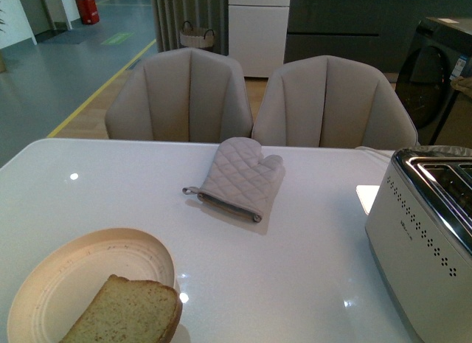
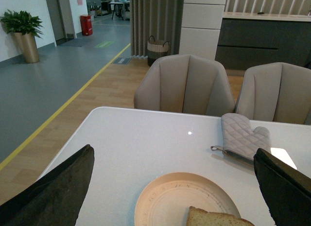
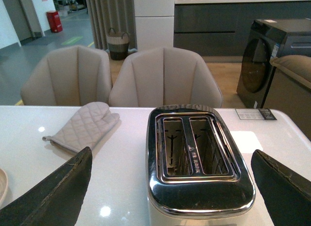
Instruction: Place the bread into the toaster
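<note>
A tan slice of bread [image 1: 129, 313] with a brown crust lies on a round beige plate [image 1: 66, 276] at the table's near left. It also shows in the left wrist view [image 2: 216, 218] on the plate [image 2: 170, 199]. The silver toaster [image 1: 431, 240] stands at the near right, its two slots empty in the right wrist view [image 3: 197, 160]. My left gripper [image 2: 175, 192] is open above the plate, its dark fingers [image 2: 53, 192] wide apart. My right gripper [image 3: 170, 192] is open above the toaster's near end. Neither arm shows in the front view.
A grey quilted oven mitt [image 1: 240, 177] lies mid-table toward the far edge. Two beige chairs [image 1: 181, 96] stand behind the white table [image 1: 295, 262]. A white card [image 1: 367, 198] lies beside the toaster. A dark appliance [image 3: 272, 56] stands far right.
</note>
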